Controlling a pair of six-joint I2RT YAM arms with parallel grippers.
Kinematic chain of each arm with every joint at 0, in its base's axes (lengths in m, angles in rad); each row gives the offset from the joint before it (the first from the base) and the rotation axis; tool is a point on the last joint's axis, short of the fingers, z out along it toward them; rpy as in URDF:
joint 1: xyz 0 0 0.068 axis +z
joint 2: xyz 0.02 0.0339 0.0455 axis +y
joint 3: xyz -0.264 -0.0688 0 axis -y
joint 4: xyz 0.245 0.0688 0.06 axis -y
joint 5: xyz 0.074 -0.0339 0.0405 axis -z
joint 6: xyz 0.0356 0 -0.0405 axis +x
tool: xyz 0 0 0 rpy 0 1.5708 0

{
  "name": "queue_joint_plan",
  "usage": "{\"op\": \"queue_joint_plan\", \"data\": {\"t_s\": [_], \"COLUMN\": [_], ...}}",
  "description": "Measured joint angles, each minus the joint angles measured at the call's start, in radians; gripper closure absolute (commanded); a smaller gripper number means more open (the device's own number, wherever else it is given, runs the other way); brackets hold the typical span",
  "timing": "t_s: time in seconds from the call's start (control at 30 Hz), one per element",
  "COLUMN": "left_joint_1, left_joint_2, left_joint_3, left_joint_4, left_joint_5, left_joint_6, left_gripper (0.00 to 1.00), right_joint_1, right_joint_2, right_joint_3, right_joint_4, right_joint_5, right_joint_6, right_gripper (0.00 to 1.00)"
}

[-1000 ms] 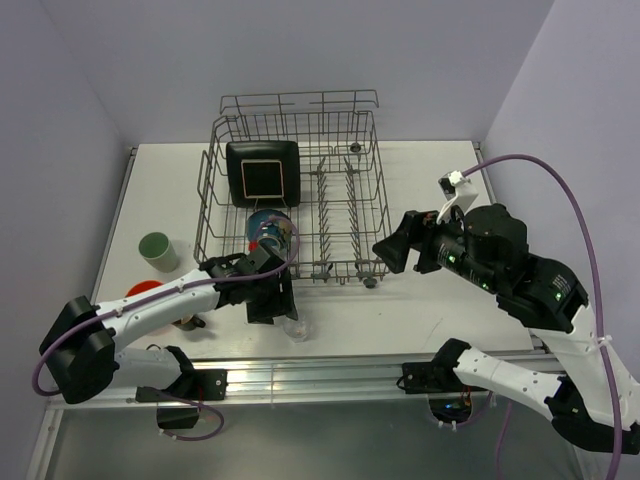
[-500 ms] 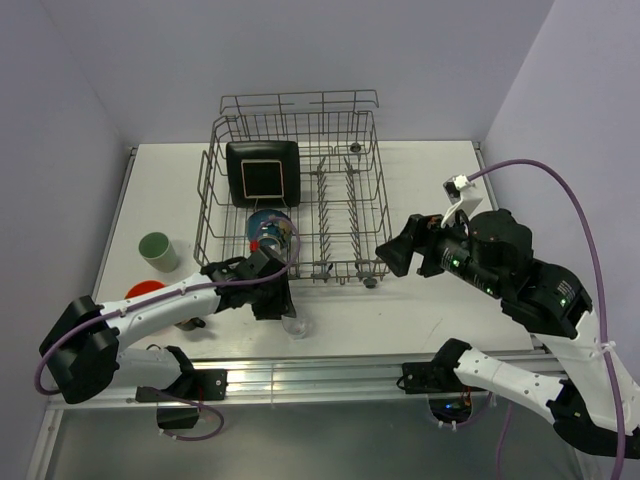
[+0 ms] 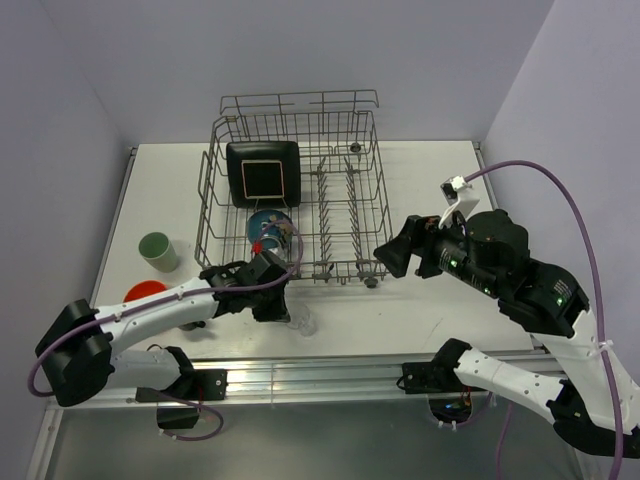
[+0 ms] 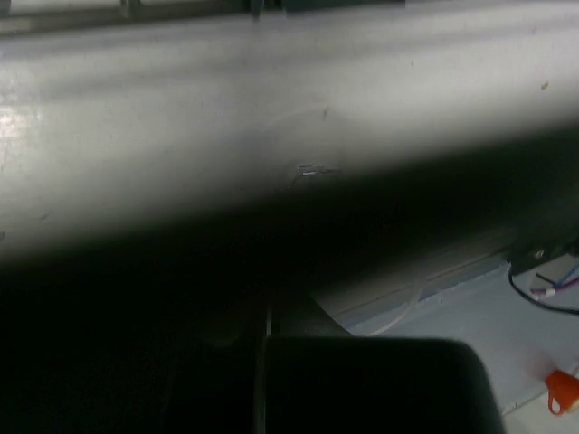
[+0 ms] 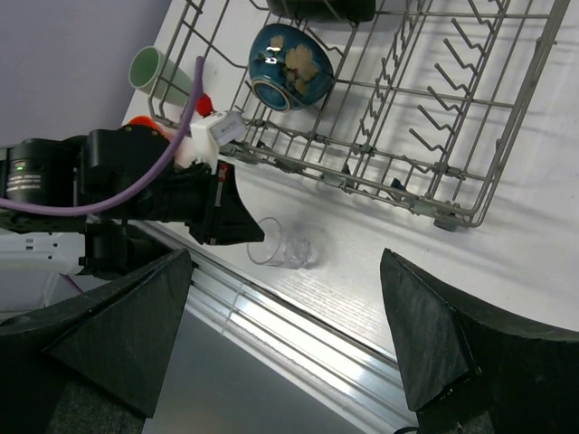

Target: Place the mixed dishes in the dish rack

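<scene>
Over the last second the left claw [image 3: 272,302] has sunk lower over the near desk [image 3: 430,310], uncovering the blue round bowl [image 3: 266,226] that sits in the dish rack [image 3: 213,190] just near of the black square plate [image 3: 262,175]. The small clear glass [image 3: 303,322] has shifted slightly right, its rim at the claw tip; whether it stands upright or lies on its side I cannot tell. That could be a nudge or a pickup, so whether the glass is secured yet is unclear. The left claw is pressed together; its wrist view is dark and blurred. The right claw [image 3: 395,255] hangs spread wide beside the rack's right near corner, holding nothing. The pale green cup [image 3: 157,250] and small orange bowl [image 3: 145,290] wait on the desk at left.
</scene>
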Motion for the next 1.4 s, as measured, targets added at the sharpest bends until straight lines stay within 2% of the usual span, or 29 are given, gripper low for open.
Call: {"op": "queue_joint_plan", "data": {"t_s": [0.2,0.27,0.37,0.47,0.6,0.83,1.07,1.4], "left_joint_1": [-0.014,-0.015,-0.016,-0.017,-0.014,0.0,0.069,0.13], "left_joint_2": [-0.133,-0.19,-0.274,-0.361,-0.42,-0.395,-0.403,-0.417], "left_joint_3": [0.013,0.069,0.186,0.279,0.298,0.285,0.226,0.148], "left_joint_4": [-0.147,-0.2,-0.185,-0.069,0.074,0.304,0.483,0.653], "left_joint_5": [0.045,0.075,0.116,0.165,0.212,0.307,0.392,0.453], "left_joint_6": [-0.001,0.0,-0.005,-0.026,-0.051,-0.099,-0.166,-0.27], "left_gripper": [1.0,1.0,1.0,1.0,1.0,1.0,1.0,1.0], "right_joint_1": [0.0,0.0,0.0,-0.005,-0.032,-0.104,-0.109,-0.138], "right_joint_2": [0.016,0.033,0.06,0.078,0.098,0.072,0.07,0.039], "right_joint_3": [-0.01,-0.016,-0.061,-0.128,-0.174,-0.224,-0.319,-0.332], "right_joint_4": [0.003,0.016,0.074,0.169,0.304,0.617,0.831,0.903], "right_joint_5": [-0.049,-0.096,-0.212,-0.364,-0.568,-0.808,-0.905,-0.938], "right_joint_6": [0.015,0.03,0.071,0.121,0.204,0.372,0.52,0.572], "right_gripper": [0.02,0.01,0.0,0.0,0.0,0.02,0.03,0.04]}}
